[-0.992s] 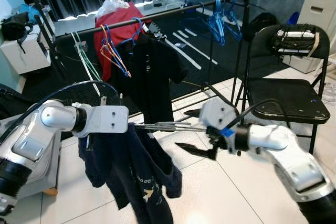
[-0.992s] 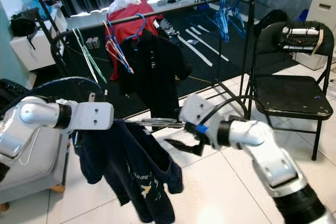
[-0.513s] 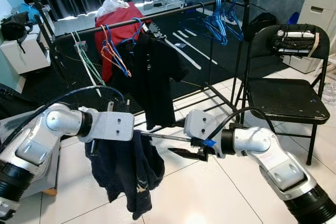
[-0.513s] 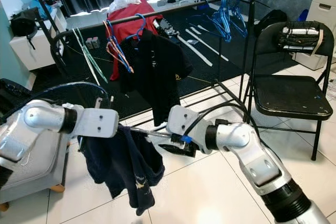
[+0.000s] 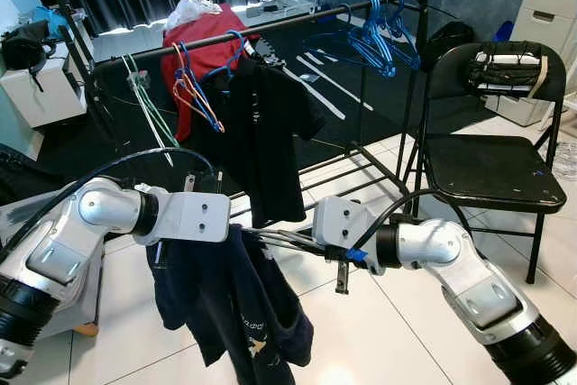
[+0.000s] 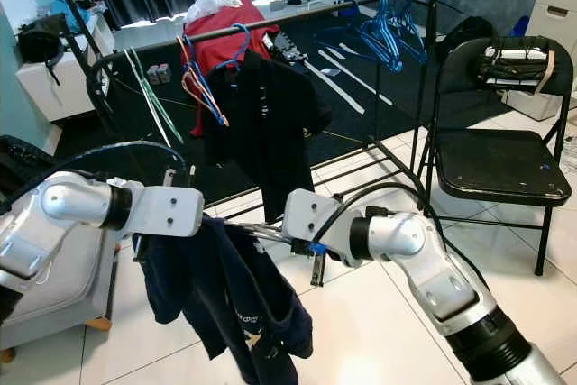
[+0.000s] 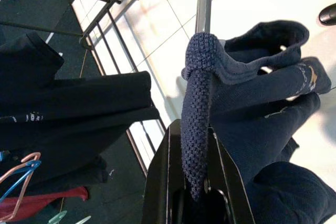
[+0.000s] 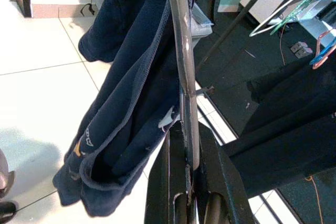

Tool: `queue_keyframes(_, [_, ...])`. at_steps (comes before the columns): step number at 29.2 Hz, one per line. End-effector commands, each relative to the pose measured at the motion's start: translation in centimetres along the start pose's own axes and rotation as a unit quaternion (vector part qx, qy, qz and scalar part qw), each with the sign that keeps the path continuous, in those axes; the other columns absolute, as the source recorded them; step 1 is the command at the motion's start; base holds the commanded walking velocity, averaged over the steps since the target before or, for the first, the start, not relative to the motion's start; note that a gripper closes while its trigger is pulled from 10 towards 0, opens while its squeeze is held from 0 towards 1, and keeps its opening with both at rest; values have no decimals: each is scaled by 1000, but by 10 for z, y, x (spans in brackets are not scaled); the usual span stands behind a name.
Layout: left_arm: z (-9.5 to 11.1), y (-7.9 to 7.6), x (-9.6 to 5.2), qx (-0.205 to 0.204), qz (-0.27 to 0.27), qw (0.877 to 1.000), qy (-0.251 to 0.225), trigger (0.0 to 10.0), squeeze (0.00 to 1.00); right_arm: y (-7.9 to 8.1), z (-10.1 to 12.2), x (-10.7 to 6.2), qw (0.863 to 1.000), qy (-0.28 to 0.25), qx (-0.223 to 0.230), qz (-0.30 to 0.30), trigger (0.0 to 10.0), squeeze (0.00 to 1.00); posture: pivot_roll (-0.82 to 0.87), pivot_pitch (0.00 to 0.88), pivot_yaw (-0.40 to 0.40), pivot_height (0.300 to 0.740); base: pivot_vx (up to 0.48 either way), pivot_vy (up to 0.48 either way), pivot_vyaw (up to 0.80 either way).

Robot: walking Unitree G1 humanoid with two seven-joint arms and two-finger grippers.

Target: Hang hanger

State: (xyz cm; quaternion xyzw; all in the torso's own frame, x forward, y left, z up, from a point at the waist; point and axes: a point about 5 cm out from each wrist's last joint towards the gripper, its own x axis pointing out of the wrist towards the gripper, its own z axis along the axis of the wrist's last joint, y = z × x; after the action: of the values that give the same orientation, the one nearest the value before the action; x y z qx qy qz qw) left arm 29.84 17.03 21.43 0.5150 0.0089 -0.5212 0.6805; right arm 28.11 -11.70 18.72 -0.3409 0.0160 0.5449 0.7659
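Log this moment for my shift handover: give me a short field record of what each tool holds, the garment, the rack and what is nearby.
left tool: shut on the navy garment's ribbed collar
right tool: shut on the metal hanger
navy garment: draped on the hanger, hanging between the two arms above the tiled floor
clothes rack: behind the arms, carrying a black shirt and blue hangers
folding chair: right of the rack, a folded item on its backrest
task state: hanger not yet on the rack
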Motion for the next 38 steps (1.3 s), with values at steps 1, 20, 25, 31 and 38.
queue_keyframes(1, [7, -1, 3, 5, -6, 1000, -17, 10000, 0, 0, 1, 5, 1000, 3, -9, 6, 0, 0, -109, 0, 104, 740, 0, 0, 0])
queue_keyframes(20, [11, 10, -23, -77, 17, 992, -96, 10000, 1000, -14, 10, -7, 999, -35, 3, -32, 0, 0, -107, 0, 107, 740, 0, 0, 0])
queue_keyframes(25, [-1, 30, -46, -117, 110, 981, -113, 10000, 1000, -30, 9, -34, 994, -64, 43, -78, 0, 0, -106, 0, 108, 740, 0, 0, 0])
queue_keyframes(31, [-11, 38, -57, -162, 184, 960, -137, 10000, 1000, -37, 11, -48, 988, -90, 65, -106, 0, 0, -109, 0, 112, 740, 0, 0, 0])
queue_keyframes(38, [-26, 10, -39, -310, 225, 894, -234, 10000, 0, -40, 29, -61, 968, -187, 112, -126, 0, 0, -111, 0, 115, 740, 0, 0, 0])
